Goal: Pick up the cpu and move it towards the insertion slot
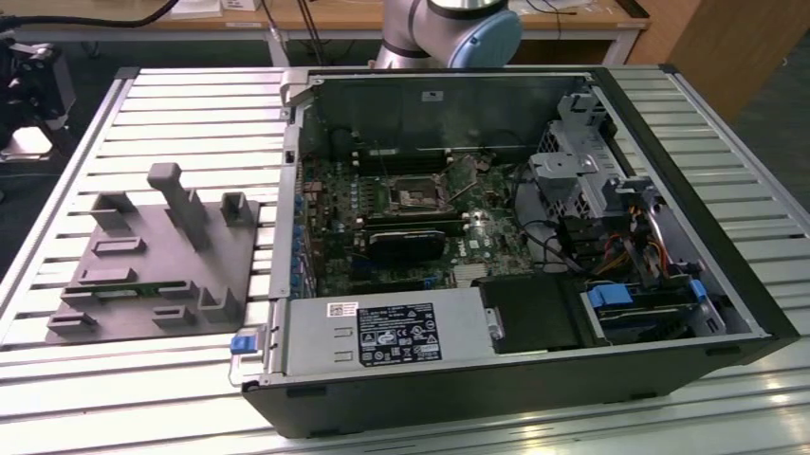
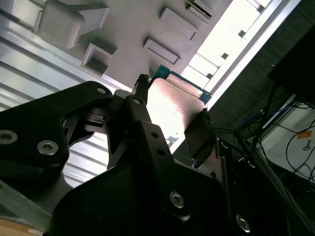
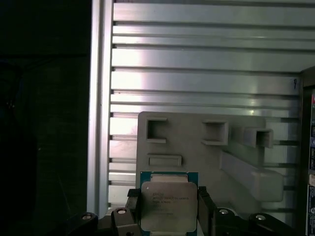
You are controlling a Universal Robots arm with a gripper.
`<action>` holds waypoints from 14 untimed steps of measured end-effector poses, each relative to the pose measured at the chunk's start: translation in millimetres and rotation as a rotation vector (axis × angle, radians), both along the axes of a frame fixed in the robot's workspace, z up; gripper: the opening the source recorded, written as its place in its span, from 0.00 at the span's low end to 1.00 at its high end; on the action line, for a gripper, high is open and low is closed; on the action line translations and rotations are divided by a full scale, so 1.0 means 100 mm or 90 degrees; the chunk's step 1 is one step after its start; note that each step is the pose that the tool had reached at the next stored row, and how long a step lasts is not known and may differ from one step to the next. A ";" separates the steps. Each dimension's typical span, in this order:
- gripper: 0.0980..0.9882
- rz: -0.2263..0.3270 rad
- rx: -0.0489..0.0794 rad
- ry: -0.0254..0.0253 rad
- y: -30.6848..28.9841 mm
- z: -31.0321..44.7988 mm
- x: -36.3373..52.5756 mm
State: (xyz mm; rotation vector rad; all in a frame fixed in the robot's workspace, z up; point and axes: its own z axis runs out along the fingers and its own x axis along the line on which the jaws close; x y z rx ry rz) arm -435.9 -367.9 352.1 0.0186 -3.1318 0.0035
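- The open computer case [image 1: 506, 284] lies on the slatted table [image 1: 190, 114].
- The grey fixture [image 1: 152, 256] sits beside the case.
- The gripper [image 3: 170, 210] is clamped on the cpu [image 3: 167, 196], over the fixture.
- The insertion slot [image 1: 415, 196] is inside the case.

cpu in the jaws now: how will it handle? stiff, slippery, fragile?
Likely stiff: the cpu is a flat metal-topped square, sitting straight in the gripper. Probably slippery: the shiny lid and thin edges give the jaws little to bite. Probably light, yet its thin green rim may chip if knocked.
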 end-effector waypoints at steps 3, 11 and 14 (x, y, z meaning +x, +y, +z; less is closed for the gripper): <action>0.50 0.000 0.000 0.0000 0.003 0.026 0.000; 0.50 0.000 -0.001 0.0000 0.009 0.117 0.000; 0.50 0.000 -0.001 0.0000 0.016 0.183 0.000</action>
